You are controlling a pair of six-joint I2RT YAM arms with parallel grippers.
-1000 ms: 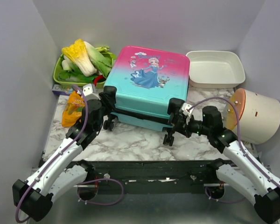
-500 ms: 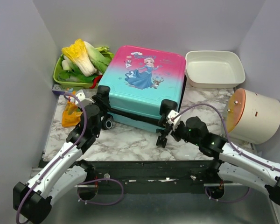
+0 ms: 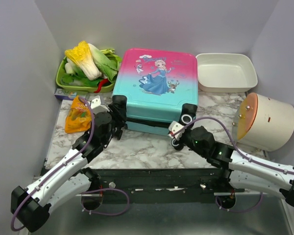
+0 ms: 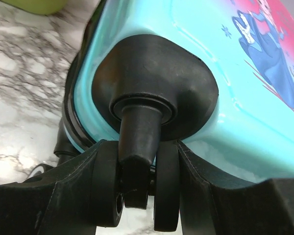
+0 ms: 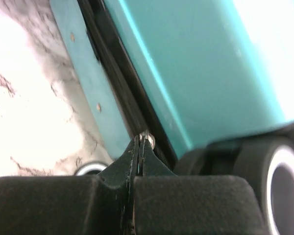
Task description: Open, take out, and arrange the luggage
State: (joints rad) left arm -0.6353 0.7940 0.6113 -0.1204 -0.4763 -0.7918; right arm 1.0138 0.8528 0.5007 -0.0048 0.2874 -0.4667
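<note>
2 grips at the luggage's (image 3: pixel 157 88) near edge: right gripper (image 3: pixel 175 130), jaws pressed together, pinches the zip pull (image 5: pixel 146 138) on the seam (image 5: pixel 112 83), which runs left-right; left gripper (image 3: pixel 115 123) clamps the near-left wheel (image 4: pixel 106 188). Luggage lies flat, closed, beyond both.

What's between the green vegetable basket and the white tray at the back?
The luggage, lying flat with its printed side up; the green basket is on one side, the white tray on the other. The top view shows this.
</note>
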